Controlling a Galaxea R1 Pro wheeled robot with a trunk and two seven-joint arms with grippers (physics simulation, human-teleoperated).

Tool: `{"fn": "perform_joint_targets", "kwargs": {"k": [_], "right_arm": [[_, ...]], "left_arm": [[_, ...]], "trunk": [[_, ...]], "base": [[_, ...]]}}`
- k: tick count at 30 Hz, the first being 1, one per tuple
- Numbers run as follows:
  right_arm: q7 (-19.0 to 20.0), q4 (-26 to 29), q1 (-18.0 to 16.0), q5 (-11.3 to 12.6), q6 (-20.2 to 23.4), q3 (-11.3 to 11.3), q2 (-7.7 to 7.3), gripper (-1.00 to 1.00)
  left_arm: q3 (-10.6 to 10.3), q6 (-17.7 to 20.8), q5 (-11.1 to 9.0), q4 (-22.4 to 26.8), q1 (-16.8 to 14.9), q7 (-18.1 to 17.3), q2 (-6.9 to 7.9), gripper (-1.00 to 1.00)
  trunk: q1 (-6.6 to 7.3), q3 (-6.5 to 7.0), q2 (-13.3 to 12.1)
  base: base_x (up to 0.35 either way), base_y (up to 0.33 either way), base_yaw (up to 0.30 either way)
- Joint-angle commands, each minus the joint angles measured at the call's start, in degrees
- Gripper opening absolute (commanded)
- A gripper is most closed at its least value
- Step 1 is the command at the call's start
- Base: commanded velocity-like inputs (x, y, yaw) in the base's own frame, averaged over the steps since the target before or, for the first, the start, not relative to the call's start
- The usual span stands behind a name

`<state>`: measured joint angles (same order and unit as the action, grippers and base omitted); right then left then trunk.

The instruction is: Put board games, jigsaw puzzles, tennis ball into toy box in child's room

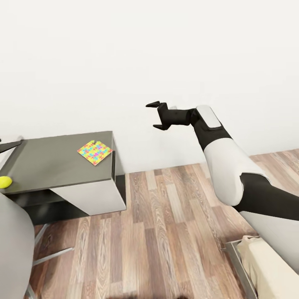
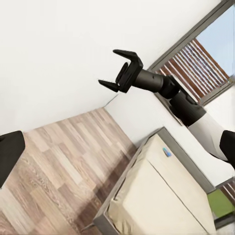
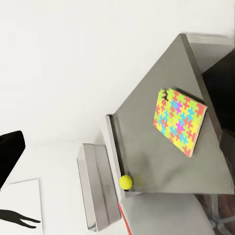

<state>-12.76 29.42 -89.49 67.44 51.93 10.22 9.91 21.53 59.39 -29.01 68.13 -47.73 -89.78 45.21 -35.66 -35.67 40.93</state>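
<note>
Cabinet (image 1: 54, 160), dark grey, low section of the table: carries one jigsaw puzzle (image 1: 95, 152) lying flat near its far right corner, and the tennis ball (image 1: 5, 182) well apart from it at the near left edge. Toy box (image 3: 95, 193), light grey tray, stands beyond the ball on the paler desktop (seen edge-on from the right wrist camera). Right gripper (image 1: 156, 115): raised in mid-air against the white wall, fingers spread, nothing between them. Left gripper: cannot tell its state. Bed (image 2: 161, 196), cream mattress, bears a small blue board game (image 2: 167, 152). Floor (image 1: 166, 232): wood plank.
</note>
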Motion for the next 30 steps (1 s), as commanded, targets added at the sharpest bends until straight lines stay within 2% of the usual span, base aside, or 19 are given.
{"fn": "perform_joint_targets", "kwargs": {"k": [1,30], "right_arm": [[-0.6,0.0,0.0,0.4,0.2,0.4,0.09,1.0],[-0.6,0.1,1.8,0.3,0.1,0.3,0.09,1.0]], "left_arm": [[0.0,0.6,0.0,0.0,0.0,-0.2,0.03,1.0],[0.0,0.6,0.0,0.0,0.0,-0.2,-0.01,1.0]], "trunk": [[-0.01,-0.06,0.1],[-0.01,-0.06,0.1]], "base": [[-0.007,0.0,-0.28],[-0.001,0.0,-0.28]]}}
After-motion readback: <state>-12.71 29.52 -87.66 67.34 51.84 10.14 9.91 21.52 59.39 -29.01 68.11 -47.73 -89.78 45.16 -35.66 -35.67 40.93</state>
